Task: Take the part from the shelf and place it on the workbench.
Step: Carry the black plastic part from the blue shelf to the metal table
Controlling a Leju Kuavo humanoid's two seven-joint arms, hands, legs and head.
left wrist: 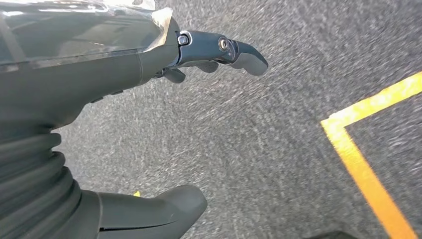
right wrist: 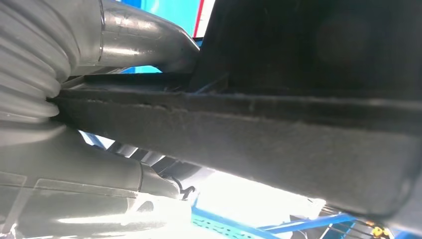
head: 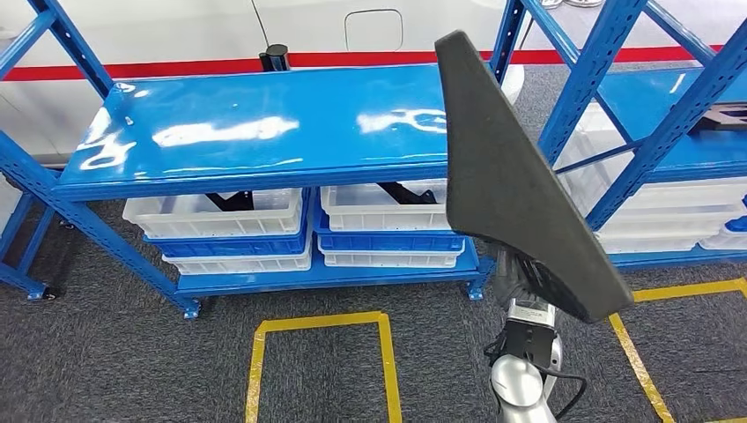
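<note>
The right robot hand (head: 521,280) grips the dark triangular foam part (head: 506,181) by its lower edge, raised before the blue shelf (head: 264,123). The left robot hand (left wrist: 149,64) hangs empty, fingers apart. Held low, the tall part could tip or slip.

One dark triangular part (head: 506,176) up at centre-right. Two blue shelf racks: one (head: 255,123) across the left and centre, one (head: 678,115) at right. Four white bins (head: 216,216) under the left rack's top shelf.
</note>
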